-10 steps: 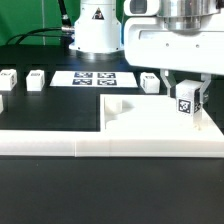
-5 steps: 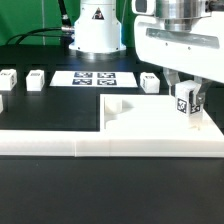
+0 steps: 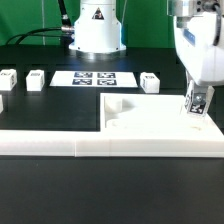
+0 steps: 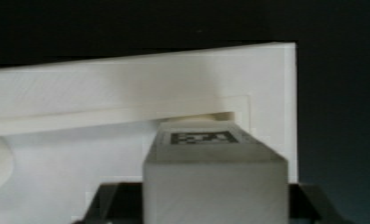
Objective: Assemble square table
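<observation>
The white arm reaches down from above at the right of the scene, wrist pointing straight down over the right end of the slab. Its pincer is clamped on one leg, a dark finger on each side. That leg stands upright at the slab's right corner, and I cannot tell whether it touches the slab.

There is one square table slab, thick and white. It lies flat on the black counter, right of centre and just behind the long low white wall along the near side.

One marker board lies flat on the far side, in front of the robot's base.

Four loose legs rest on the counter. Three are at the far left, and one is just behind the slab. With the gripped one, that makes five.
</observation>
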You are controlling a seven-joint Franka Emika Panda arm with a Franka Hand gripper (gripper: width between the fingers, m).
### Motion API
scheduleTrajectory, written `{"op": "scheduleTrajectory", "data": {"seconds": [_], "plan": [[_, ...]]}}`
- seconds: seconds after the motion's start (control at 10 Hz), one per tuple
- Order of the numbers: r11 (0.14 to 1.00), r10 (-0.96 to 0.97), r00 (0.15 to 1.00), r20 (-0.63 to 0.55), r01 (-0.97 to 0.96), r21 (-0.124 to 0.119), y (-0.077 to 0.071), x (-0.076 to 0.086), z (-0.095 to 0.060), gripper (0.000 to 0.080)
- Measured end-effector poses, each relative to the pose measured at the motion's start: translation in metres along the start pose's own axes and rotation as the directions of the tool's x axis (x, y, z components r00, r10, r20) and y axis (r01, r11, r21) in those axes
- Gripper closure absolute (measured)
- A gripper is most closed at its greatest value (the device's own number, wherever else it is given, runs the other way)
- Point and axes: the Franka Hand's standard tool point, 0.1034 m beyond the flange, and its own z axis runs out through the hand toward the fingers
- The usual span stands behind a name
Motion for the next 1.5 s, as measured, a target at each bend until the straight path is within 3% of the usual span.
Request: {"op": "scheduleTrajectory", "data": {"seconds": [0.2, 0.4, 0.5, 0.6, 0.8, 0.9, 1.0, 1.2, 1.4, 1.5], "plan": [[0.994, -0.112, 0.994, -0.002, 0.112, 0.002, -0.001, 0.003, 0.001, 0.0508], [0.9, -0.436, 0.9, -0.01, 0.436, -0.014, -0.002, 0.005, 0.001, 0.0203], [0.836, -0.548, 0.836, -0.015, 0.548, -0.035, 0.001, -0.001, 0.001, 0.0203], [0.806, -0.592, 0.806, -0.012, 0.591, -0.031, 0.001, -0.002, 0.0, 0.0161], [0.713, -0.7, 0.714, -0.008, 0.7, -0.033, 0.0, 0.0, 0.0, 0.0151], [0.61, -0.792, 0.61, -0.008, 0.792, -0.039, -0.001, 0.002, 0.001, 0.015], [0.417, -0.909, 0.417, -0.014, 0.906, -0.064, -0.001, 0.007, 0.002, 0.015], [0.23, -0.973, 0.23, -0.006, 0.971, -0.07, -0.002, 0.007, 0.003, 0.015], [0.07, -0.997, 0.069, -0.016, 0.995, -0.065, -0.008, 0.014, 0.002, 0.015], [0.083, -0.996, 0.082, -0.017, 0.994, -0.064, -0.007, 0.014, 0.002, 0.015]]}}
